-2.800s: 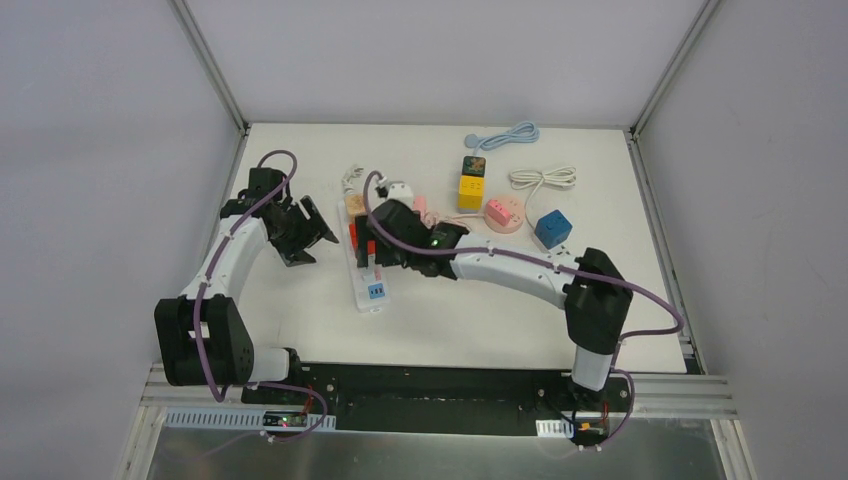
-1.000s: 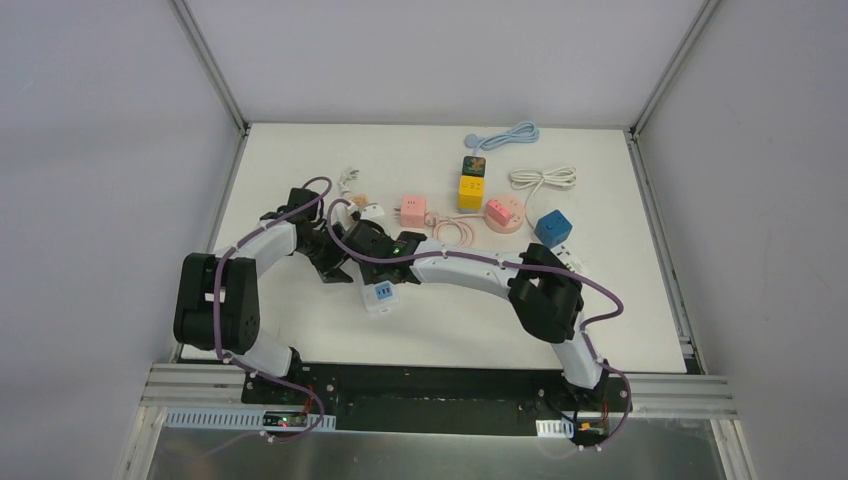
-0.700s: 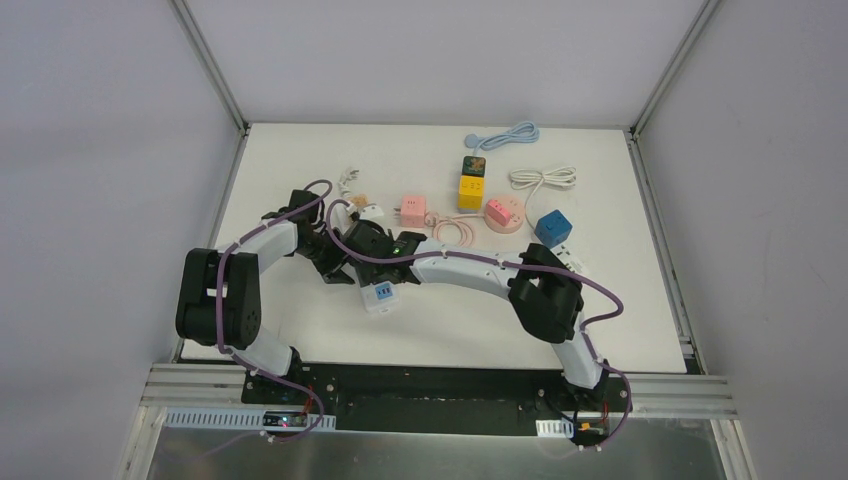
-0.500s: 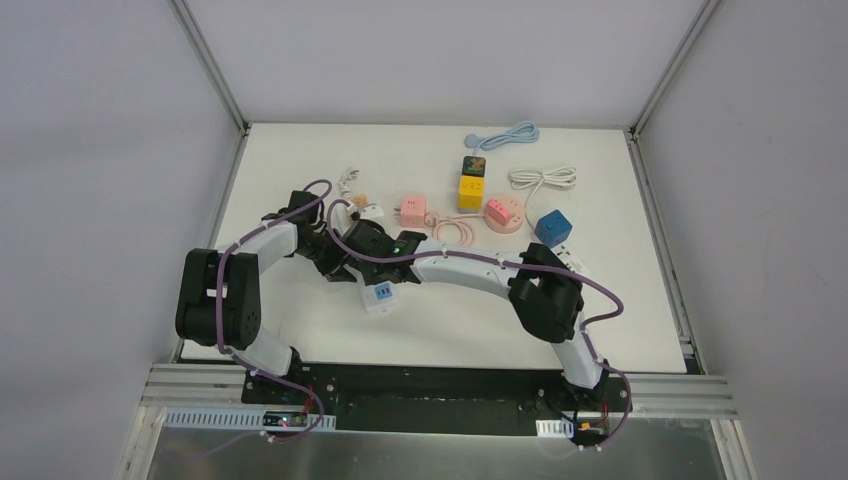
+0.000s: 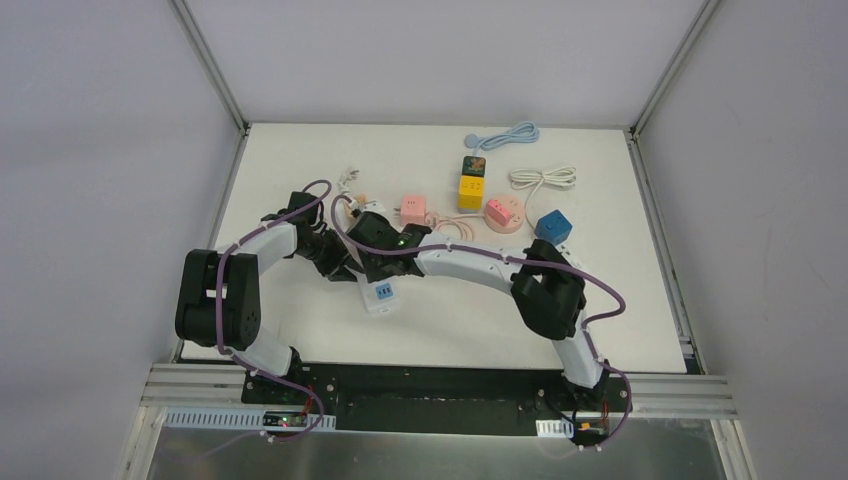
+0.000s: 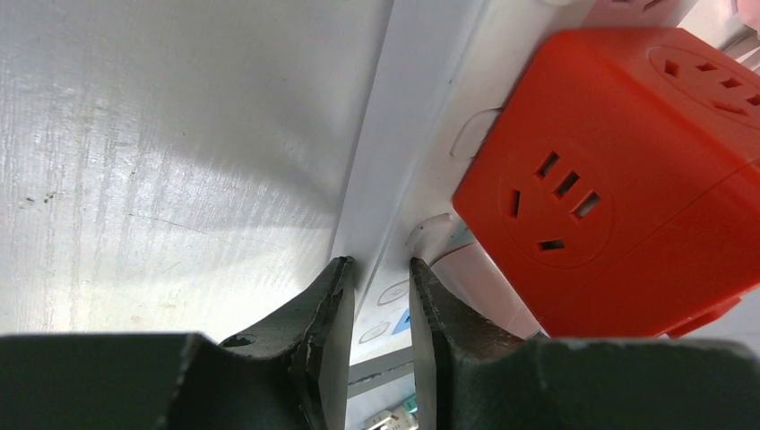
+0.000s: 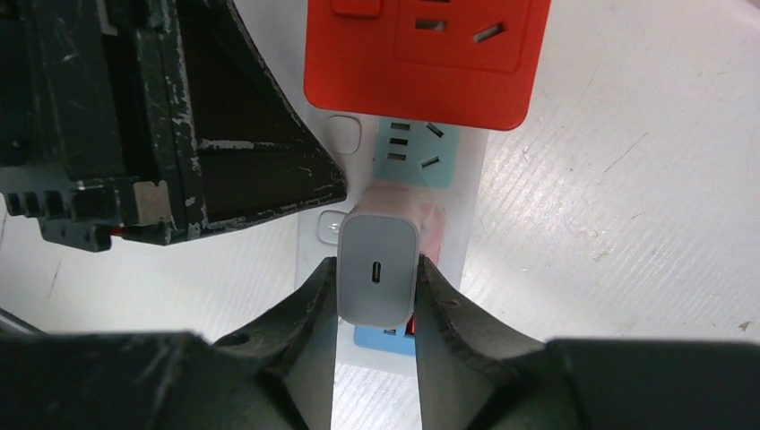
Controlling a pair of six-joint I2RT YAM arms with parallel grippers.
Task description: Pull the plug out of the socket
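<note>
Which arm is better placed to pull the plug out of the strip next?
Right. The right gripper is shut on the white charger plug, a finger on each side. The left gripper pinches the edge of the power strip beside the red adapter, likely steadying it.

Yellow cube, pink cube, blue cube, coiled white cable.
</note>
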